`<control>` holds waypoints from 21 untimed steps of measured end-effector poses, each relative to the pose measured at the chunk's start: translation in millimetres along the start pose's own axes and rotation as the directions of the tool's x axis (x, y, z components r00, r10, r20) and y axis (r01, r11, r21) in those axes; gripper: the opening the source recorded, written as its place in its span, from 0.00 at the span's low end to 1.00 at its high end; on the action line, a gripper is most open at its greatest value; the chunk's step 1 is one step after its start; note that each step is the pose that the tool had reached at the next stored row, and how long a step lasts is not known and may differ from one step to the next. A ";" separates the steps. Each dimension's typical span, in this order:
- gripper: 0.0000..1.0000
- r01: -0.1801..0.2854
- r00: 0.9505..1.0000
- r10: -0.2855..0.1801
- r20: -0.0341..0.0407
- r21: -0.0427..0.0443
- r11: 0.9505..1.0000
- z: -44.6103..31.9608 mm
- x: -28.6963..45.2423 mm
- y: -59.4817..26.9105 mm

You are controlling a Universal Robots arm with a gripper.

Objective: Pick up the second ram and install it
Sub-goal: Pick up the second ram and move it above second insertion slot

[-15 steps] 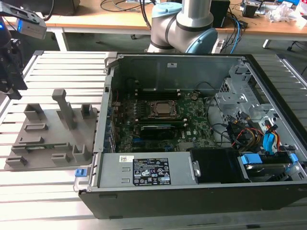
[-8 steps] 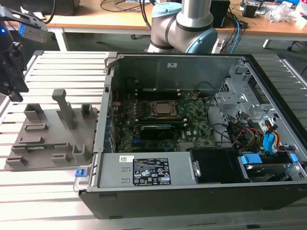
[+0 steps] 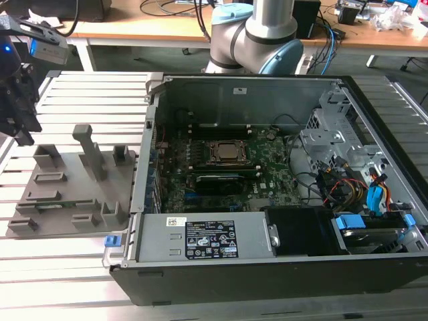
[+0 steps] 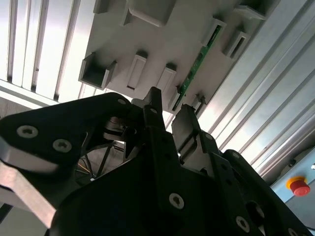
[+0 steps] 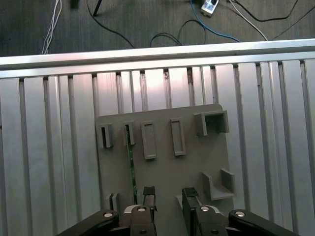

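The second ram point(image 5: 131, 164) is a thin green stick standing on edge in slots of the grey fixture point(image 5: 197, 162); the second wrist view shows the ram point(image 4: 197, 61) too. In the exterior view the ram point(image 3: 57, 203) sits near the fixture's front. My gripper point(image 5: 169, 192) hovers above the fixture, open, with nothing between its fingers point(image 5: 148, 191). The stick lies a little to one side of the fingers, apart from them. In the exterior view the gripper point(image 3: 20, 127) hangs at the far left, over the fixture's edge.
The open computer case point(image 3: 267, 267) takes up the exterior view's middle and right, with the green motherboard point(image 3: 267, 175), CPU socket point(image 3: 227, 152) and a stick seated in a slot point(image 3: 217, 179) beside it. The fixture's upright posts point(image 3: 90, 150) rise near the gripper. Slatted aluminium table point(image 5: 49, 147) underneath.
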State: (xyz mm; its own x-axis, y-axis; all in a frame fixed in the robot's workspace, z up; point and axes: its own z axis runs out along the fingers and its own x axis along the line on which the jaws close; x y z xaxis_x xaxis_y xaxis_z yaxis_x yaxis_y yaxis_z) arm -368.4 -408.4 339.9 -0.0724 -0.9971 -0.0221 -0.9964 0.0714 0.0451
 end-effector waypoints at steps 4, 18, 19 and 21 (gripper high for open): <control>0.36 0.000 1.000 0.000 0.000 0.000 1.000 10.2 0.2 -0.5; 0.36 0.000 1.000 0.000 0.000 0.000 1.000 25.9 0.6 -1.2; 0.36 0.000 1.000 0.000 0.000 0.000 1.000 27.1 0.7 -1.2; 0.36 0.000 1.000 0.000 0.000 0.000 1.000 30.2 0.9 -1.4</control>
State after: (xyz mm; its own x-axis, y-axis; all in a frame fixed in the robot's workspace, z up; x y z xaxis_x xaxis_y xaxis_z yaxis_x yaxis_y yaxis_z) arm -368.3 -408.6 309.7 -0.0724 -0.9971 -0.0221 -0.9964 0.0714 0.0450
